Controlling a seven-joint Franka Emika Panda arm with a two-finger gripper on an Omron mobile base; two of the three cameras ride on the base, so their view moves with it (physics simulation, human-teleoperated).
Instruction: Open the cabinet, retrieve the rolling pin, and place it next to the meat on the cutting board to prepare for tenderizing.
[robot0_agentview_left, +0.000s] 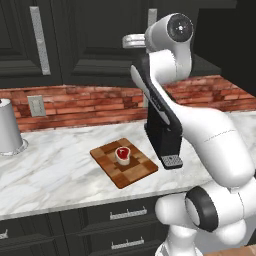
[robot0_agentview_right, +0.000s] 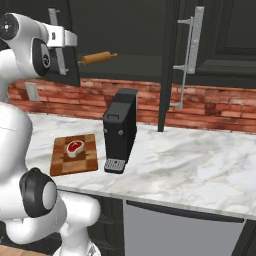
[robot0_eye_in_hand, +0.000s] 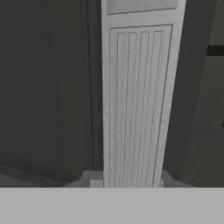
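The near-black cabinet (robot0_agentview_right: 131, 30) stands with its right door (robot0_agentview_right: 168, 60) swung out edge-on, silver bar handle (robot0_agentview_right: 193, 45) beside it. Inside lies the wooden rolling pin (robot0_agentview_right: 97, 57). My gripper (robot0_agentview_right: 74, 39) is raised to the left door's handle (robot0_agentview_right: 59, 55); from the other side the gripper (robot0_agentview_left: 128, 41) sits just left of that handle (robot0_agentview_left: 151, 17). In the hand view the ribbed silver handle (robot0_eye_in_hand: 139, 105) runs down the middle, very close, and my fingertips are not distinguishable. The checkered cutting board (robot0_agentview_left: 134, 170) lies on the counter with the small red meat (robot0_agentview_left: 122, 154) on it.
A black coffee machine (robot0_agentview_left: 162, 135) stands right of the board, under my arm. A white paper towel roll (robot0_agentview_left: 7, 127) stands at the far left of the marble counter (robot0_agentview_left: 55, 170). Brick backsplash with an outlet (robot0_agentview_left: 36, 105) runs behind. Drawers (robot0_agentview_left: 127, 214) sit below.
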